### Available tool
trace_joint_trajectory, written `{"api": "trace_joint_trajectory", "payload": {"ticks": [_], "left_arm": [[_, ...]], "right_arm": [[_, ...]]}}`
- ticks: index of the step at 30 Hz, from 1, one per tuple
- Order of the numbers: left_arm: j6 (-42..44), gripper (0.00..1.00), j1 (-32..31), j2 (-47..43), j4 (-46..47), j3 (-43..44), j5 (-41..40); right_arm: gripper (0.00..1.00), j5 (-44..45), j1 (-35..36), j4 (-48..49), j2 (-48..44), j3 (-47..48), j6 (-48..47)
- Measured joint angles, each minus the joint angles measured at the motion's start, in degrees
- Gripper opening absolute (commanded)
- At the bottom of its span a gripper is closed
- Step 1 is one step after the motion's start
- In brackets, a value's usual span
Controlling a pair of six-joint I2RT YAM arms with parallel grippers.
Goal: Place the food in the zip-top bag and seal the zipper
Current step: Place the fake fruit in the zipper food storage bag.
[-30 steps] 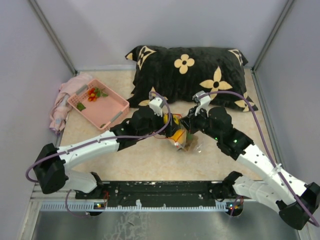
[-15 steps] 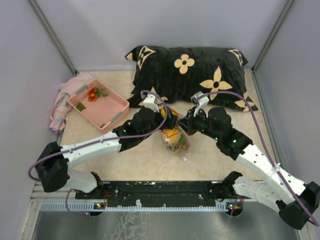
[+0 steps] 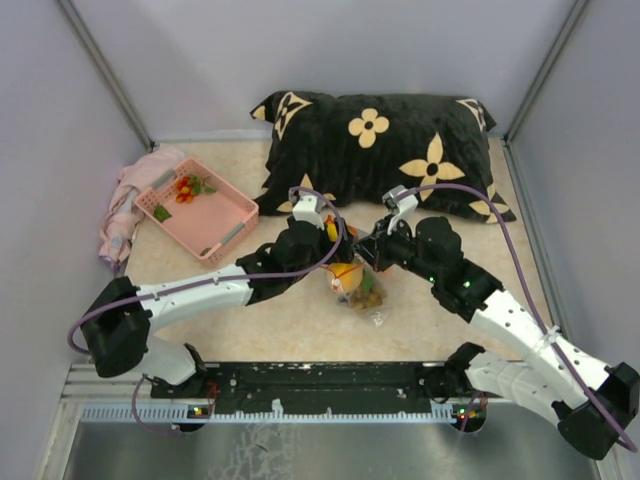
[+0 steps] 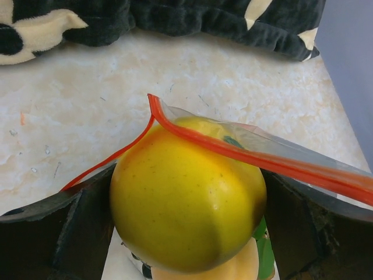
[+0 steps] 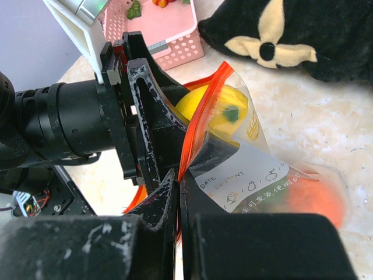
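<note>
The clear zip-top bag (image 3: pixel 364 294) hangs between my two grippers at the table's middle. My left gripper (image 4: pixel 186 195) is open around a yellow toy fruit (image 4: pixel 175 192) at the bag's mouth under the red-orange zipper (image 4: pixel 245 154). An orange fruit (image 4: pixel 233 269) and a green leafy bit (image 4: pixel 266 256) show below it. My right gripper (image 5: pixel 179 175) is shut on the zipper strip (image 5: pixel 203 116) at the mouth edge. In the right wrist view the yellow fruit (image 5: pixel 217 106) sits at the mouth and an orange fruit (image 5: pixel 309 195) lies inside the bag, behind its white label.
A pink plastic basket (image 3: pixel 222 222) with small red and green bits stands at the back left, beside a pink cloth (image 3: pixel 122 205). A black pillow with cream flowers (image 3: pixel 380 140) lies along the back, close behind the grippers. Grey walls enclose the table.
The bag still hangs between the grippers. My left gripper with the yellow fruit has shifted a little at the mouth. The right gripper has stayed shut on the zipper.
</note>
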Motion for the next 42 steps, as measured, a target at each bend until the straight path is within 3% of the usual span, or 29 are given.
{"api": "trace_joint_trajectory", "payload": {"ticks": [30, 42], "left_arm": [[1.0, 1.00, 0.0, -8.1, -7.1, -0.7, -0.7], [0.5, 0.87, -0.3, -7.8, -6.5, -0.7, 7.9]], "right_arm": [[0.00, 8.2, -0.4, 2.0, -3.7, -3.7, 3.7], [0.00, 7.5, -0.5, 3.0, -3.1, -3.7, 5.1]]}}
